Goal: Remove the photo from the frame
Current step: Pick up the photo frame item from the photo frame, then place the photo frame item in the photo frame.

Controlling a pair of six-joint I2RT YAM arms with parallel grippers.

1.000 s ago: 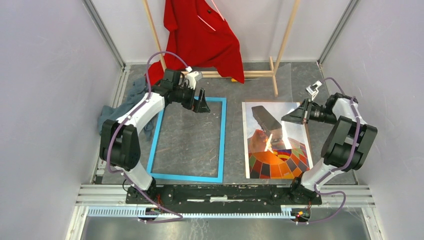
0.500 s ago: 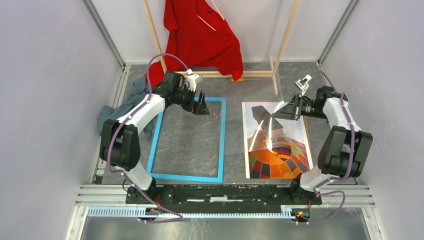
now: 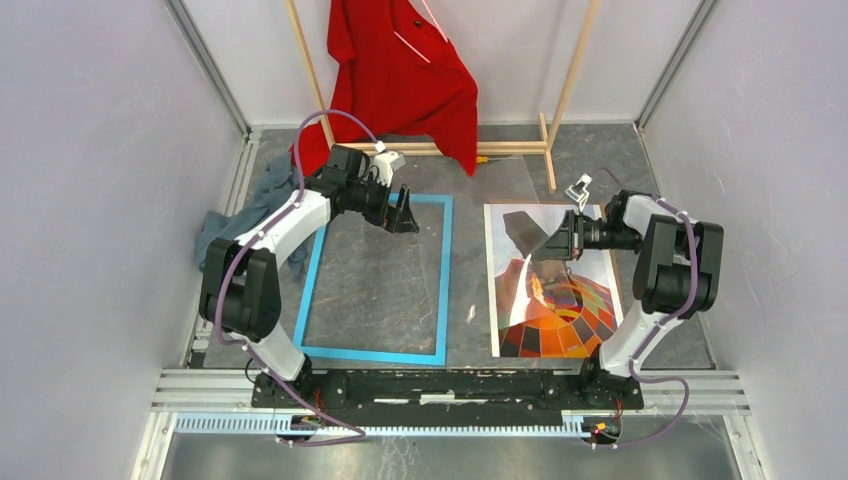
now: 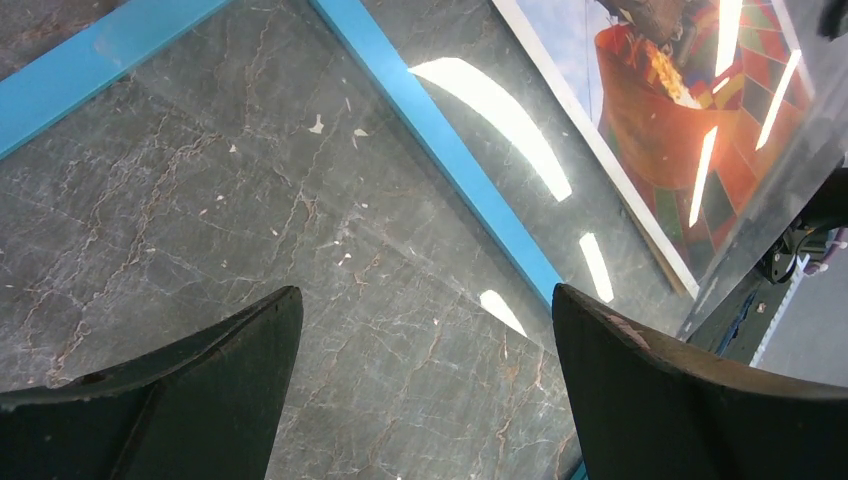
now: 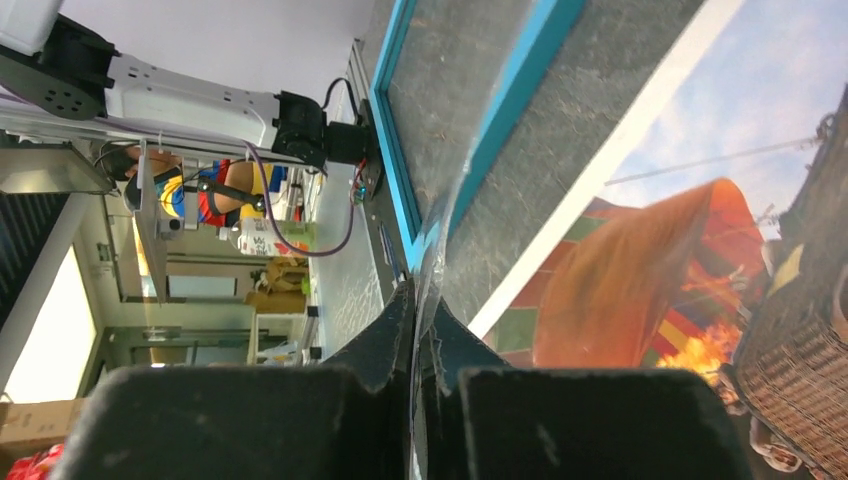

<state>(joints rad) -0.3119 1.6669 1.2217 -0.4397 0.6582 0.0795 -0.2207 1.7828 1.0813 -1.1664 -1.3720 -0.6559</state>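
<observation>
Lying flat on the desk [image 3: 660, 170] just beside the empty frame [image 3: 444, 280], the photo [image 3: 560, 300] is judged already out. A clear sheet [image 3: 480, 240] is pinched by the closed right jaws; the left jaws are spread, empty. Setting the sheet aside is called for next.

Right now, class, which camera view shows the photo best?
The top view: the whole photo lies flat beside the frame, partly under the right gripper and its clear sheet. Both wrist views catch only part.
</observation>
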